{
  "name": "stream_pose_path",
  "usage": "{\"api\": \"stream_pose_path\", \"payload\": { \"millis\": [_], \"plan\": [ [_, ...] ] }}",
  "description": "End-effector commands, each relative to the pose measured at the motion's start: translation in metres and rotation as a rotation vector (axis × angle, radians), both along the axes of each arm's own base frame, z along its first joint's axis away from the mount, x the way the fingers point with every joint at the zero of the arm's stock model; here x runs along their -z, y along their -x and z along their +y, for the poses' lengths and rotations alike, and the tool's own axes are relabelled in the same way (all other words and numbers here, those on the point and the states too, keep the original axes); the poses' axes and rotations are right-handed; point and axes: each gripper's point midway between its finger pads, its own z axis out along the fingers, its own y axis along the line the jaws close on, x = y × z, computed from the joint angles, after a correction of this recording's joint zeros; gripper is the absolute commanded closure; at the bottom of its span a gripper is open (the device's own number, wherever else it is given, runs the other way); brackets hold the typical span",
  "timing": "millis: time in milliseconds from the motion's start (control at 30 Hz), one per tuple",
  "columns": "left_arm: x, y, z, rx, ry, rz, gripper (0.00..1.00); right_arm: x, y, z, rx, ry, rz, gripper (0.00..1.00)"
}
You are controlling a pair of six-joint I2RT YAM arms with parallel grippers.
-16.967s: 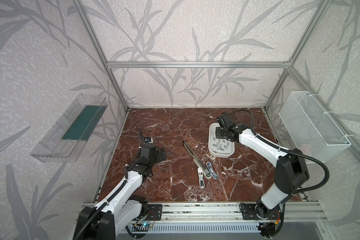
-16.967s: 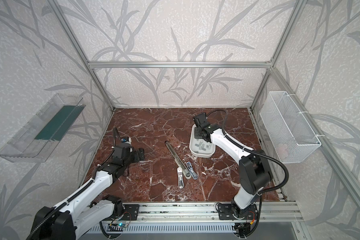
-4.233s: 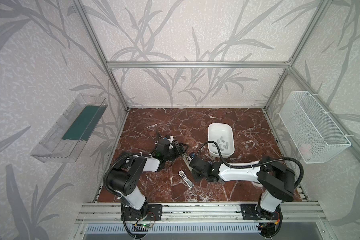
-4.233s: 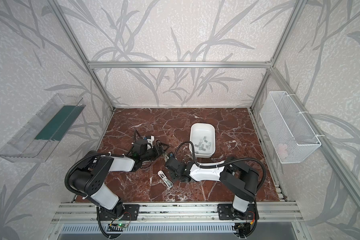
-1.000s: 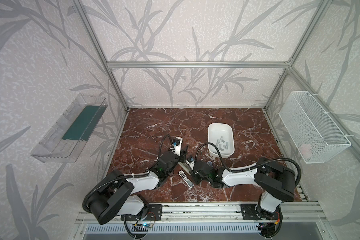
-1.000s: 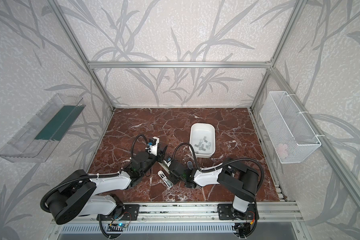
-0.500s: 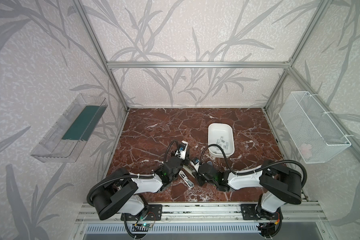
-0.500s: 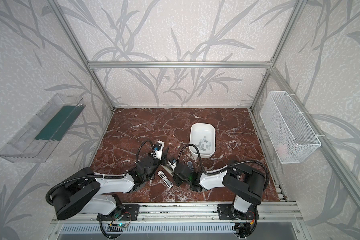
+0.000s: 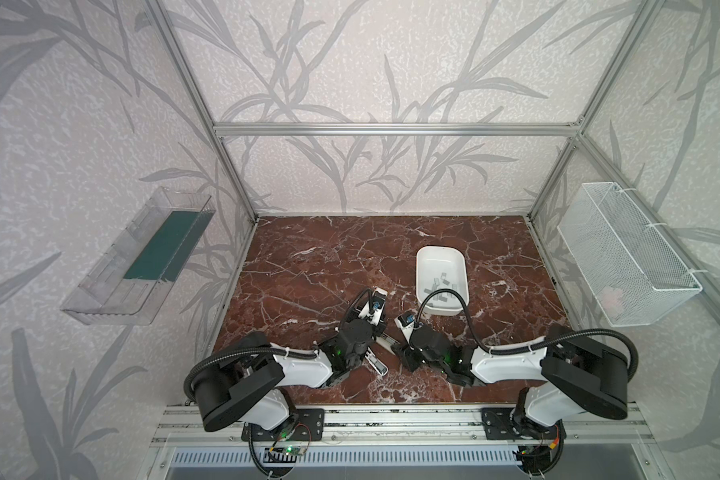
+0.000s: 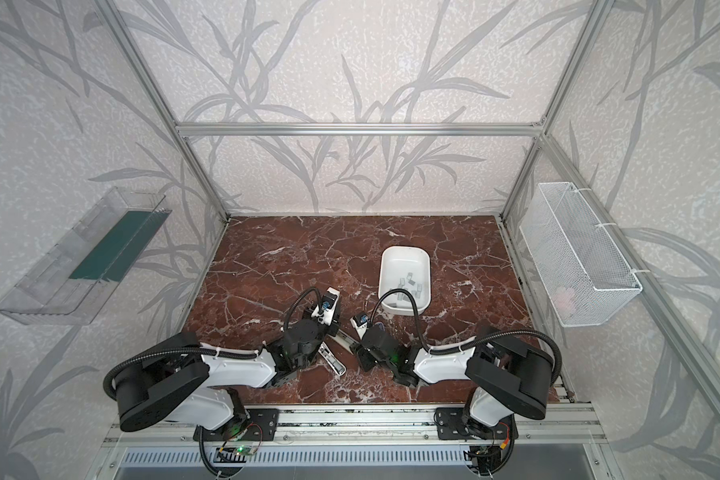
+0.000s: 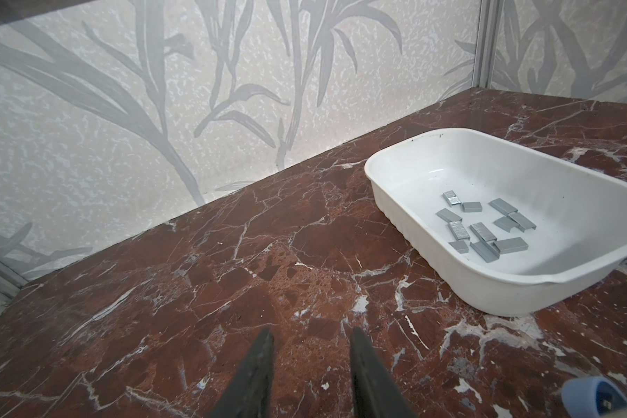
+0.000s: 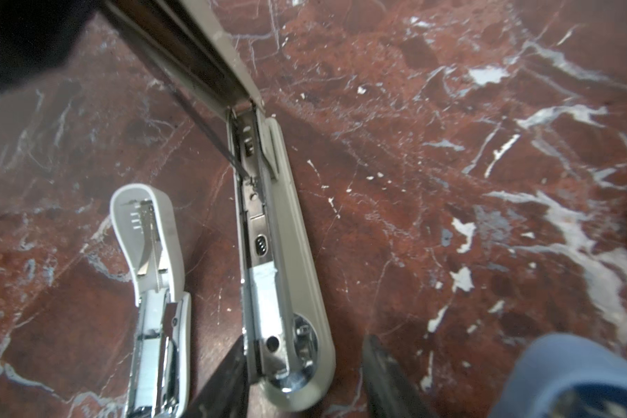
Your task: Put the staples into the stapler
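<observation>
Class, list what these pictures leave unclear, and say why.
- Long stapler: lid's end cut off by the right wrist view's edge.
- Small stapler: one end cut off, same view.
- Pink thing in basket: too small to identify, both top views.

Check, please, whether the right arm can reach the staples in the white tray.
Probably yes: the staples lie uncovered in the white tray nearby, and the right end effector is open, merely straddling the long stapler.
</observation>
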Motion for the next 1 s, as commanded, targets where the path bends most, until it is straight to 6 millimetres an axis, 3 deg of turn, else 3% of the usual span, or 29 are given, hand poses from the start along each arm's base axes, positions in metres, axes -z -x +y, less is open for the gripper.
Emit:
{"api": "stream_pose_path", "payload": {
  "millis": [0, 233, 333, 633, 967],
  "plan": [
    [0.051, 0.009, 0.004, 0.005, -0.141, 0.125, 0.70, -0.012, 0.000, -0.005, 0.033, -0.055, 0.029, 0.48],
    [0.053, 0.010, -0.007, 0.012, -0.201, 0.120, 0.70, -0.024, 0.010, -0.005, 0.049, -0.138, 0.103, 0.48],
    [0.055, 0.011, -0.012, 0.012, -0.226, 0.111, 0.70, -0.023, 0.015, -0.009, 0.082, -0.152, 0.157, 0.55],
    [0.070, 0.022, -0.029, 0.047, -0.313, 0.092, 0.69, -0.004, 0.025, -0.025, 0.059, -0.072, 0.144, 0.57],
    [0.088, 0.027, -0.042, 0.054, -0.385, 0.082, 0.68, 0.014, 0.025, -0.024, 0.062, -0.048, 0.161, 0.60]
  ]
}}
